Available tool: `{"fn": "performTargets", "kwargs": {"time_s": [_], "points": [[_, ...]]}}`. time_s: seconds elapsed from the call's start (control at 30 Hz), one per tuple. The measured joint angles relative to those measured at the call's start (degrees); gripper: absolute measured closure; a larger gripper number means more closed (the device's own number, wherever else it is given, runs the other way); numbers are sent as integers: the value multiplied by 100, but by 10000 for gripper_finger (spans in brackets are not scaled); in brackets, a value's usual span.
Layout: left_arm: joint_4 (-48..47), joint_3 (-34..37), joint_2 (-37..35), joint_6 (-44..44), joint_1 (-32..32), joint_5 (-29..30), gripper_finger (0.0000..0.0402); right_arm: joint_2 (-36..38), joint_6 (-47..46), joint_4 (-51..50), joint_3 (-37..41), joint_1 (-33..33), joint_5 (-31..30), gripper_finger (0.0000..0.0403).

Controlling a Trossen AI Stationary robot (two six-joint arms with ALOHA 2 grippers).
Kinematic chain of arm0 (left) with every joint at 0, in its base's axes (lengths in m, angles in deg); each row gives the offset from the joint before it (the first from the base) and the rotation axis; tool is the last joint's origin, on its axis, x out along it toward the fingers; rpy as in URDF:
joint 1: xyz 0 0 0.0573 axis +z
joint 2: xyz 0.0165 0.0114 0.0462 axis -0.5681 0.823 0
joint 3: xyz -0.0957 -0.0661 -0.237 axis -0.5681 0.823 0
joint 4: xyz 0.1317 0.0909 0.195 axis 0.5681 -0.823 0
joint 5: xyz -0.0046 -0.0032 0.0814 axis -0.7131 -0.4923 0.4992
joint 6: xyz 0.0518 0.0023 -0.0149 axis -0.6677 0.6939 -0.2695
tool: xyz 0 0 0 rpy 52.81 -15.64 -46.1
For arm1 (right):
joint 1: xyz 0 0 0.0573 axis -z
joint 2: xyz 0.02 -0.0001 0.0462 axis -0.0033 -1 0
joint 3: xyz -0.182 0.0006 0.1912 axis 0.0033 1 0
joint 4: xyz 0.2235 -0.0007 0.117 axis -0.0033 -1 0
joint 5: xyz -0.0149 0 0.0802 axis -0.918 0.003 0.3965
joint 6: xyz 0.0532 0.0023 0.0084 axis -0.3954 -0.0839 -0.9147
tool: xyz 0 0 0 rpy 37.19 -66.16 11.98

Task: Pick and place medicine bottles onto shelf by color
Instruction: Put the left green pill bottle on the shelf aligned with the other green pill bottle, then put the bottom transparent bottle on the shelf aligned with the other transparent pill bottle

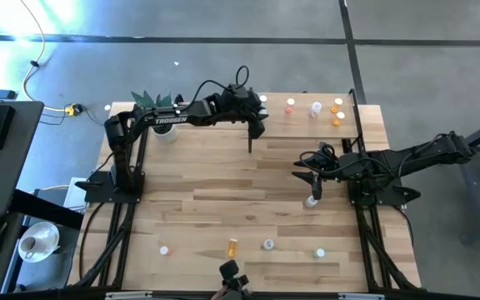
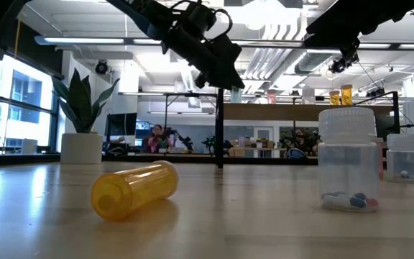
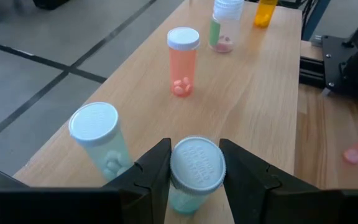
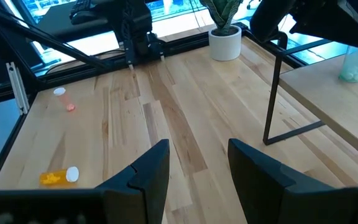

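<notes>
Fingers (image 3: 157, 171) of my left arm are gripping a teal bottle (image 3: 194, 171) on the shelf (image 3: 253, 81); I'm placing it, release next; right fingers (image 4: 151, 165) are hanging apart, empty

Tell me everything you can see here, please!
Table: one, planked wood, under everything.
Shelf: one, pale wood, far right of table.
Teal bottles: two, shelf's left end; one is gripped.
Pink bottle: one, on shelf.
Clear bottle: one, on shelf.
Orange bottles: two, shelf's right end.
Loose bottles: five, mixed colours, on table; the orange one lies sideways.
Plant: one, green, white pot, far left corner.
Person: one, far off in room.
Left gripper: dark, shut on a teal bottle.
Right gripper: dark, open, empty, over table's right side.
</notes>
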Motion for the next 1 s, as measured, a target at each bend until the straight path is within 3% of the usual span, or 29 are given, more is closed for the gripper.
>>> {"fn": "performTargets", "kwargs": {"time_s": [1.0], "points": [[246, 15, -208, 208, 0, -44, 186, 0, 22, -37, 0, 2, 0, 247]]}}
